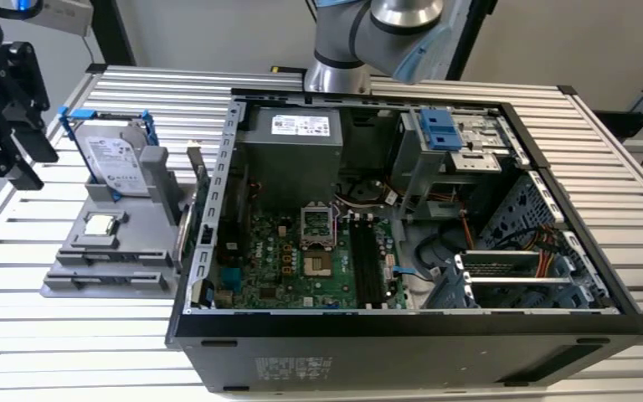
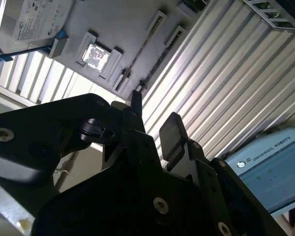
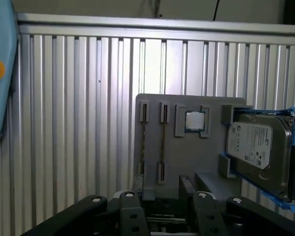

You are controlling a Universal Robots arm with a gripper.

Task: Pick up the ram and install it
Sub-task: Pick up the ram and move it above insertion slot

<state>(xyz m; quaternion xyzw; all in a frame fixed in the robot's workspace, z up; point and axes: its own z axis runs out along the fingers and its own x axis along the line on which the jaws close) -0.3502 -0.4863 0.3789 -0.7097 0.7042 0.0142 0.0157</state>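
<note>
The ram [image 3: 163, 143] shows as a thin dark strip standing on edge in a slot of the grey holder [image 3: 187, 157]. A second strip like it [image 3: 144, 142] stands in the slot beside it. In the second wrist view both strips [image 2: 139, 49] run across the holder [image 2: 123, 24]. My black gripper [image 1: 31, 163] hangs high over the table at the exterior view's left, beside the holder [image 1: 110, 251] and apart from it. Its fingers [image 2: 173, 125] are spread. The gripper [image 2: 155, 110] [image 3: 162, 184] is open with nothing between the fingers.
An open computer case [image 1: 411, 327] lies on the slatted metal table [image 1: 64, 343], with its green motherboard [image 1: 299, 260] and long black slots [image 1: 363, 260] exposed. The holder also carries a silver hard drive in a blue frame [image 1: 110, 163] and a square chip [image 1: 100, 224]. A pale blue tablet [image 2: 280, 169] lies nearby.
</note>
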